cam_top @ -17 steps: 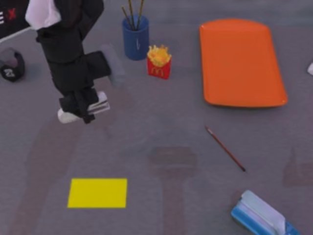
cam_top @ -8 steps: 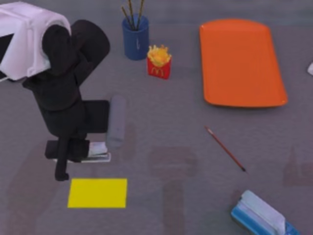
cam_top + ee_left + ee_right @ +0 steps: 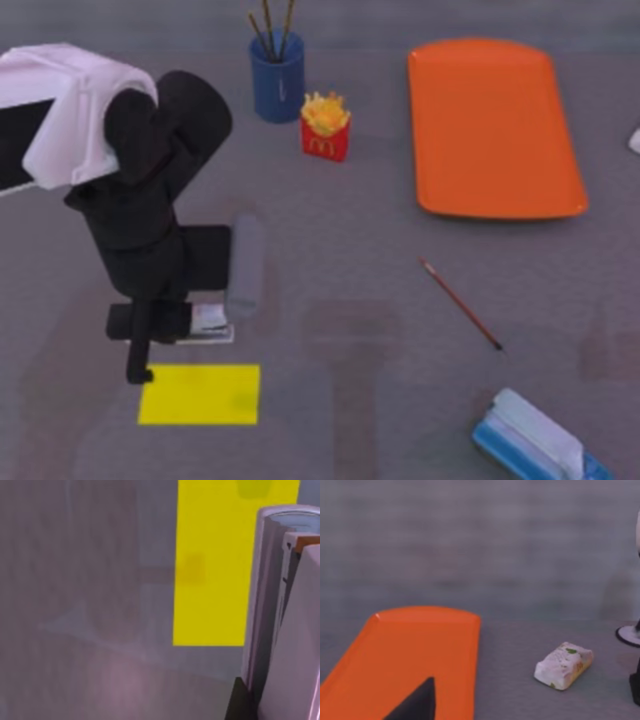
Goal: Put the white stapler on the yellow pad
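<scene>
My left gripper (image 3: 160,330) is shut on the white stapler (image 3: 212,323) and holds it above the table, just behind the far edge of the yellow pad (image 3: 200,394). One dark finger (image 3: 140,372) reaches over the pad's back left corner. In the left wrist view the white stapler (image 3: 280,605) fills the right side, with the yellow pad (image 3: 215,570) flat on the grey table beyond it. A faint shadow lies on the pad's right part. My right arm is parked off the top view's right edge.
A blue pen cup (image 3: 277,75) and a red fries box (image 3: 326,128) stand at the back. An orange tray (image 3: 492,125) lies back right, a pencil (image 3: 460,303) mid right, a blue-and-white stapler (image 3: 535,440) front right. A white packet (image 3: 564,665) lies beside the orange tray (image 3: 410,650).
My left arm has carried the white stapler from the back left toward the table's front, and it now hangs right at the yellow pad's far edge.
</scene>
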Tool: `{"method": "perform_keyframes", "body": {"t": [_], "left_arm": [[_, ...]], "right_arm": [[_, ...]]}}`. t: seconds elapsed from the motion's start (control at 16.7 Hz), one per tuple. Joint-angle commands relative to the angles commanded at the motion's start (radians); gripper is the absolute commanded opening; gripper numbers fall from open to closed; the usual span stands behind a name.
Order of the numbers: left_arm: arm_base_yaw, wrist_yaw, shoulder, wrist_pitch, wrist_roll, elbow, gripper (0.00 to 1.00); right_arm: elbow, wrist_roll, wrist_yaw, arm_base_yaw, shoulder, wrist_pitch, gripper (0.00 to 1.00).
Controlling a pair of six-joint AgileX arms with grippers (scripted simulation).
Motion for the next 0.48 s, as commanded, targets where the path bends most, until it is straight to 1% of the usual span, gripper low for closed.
{"method": "perform_keyframes", "body": {"t": [0.3, 0.48], "left_arm": [[-0.005, 0.000, 0.082, 0.236, -0.005, -0.143, 0.00], [-0.007, 0.000, 0.103, 0.284, -0.005, -0.179, 0.00]], "right_arm": [[0.000, 0.000, 0.000, 0.000, 0.000, 0.000, 1.00], [0.000, 0.000, 0.000, 0.000, 0.000, 0.000, 1.00]]}}
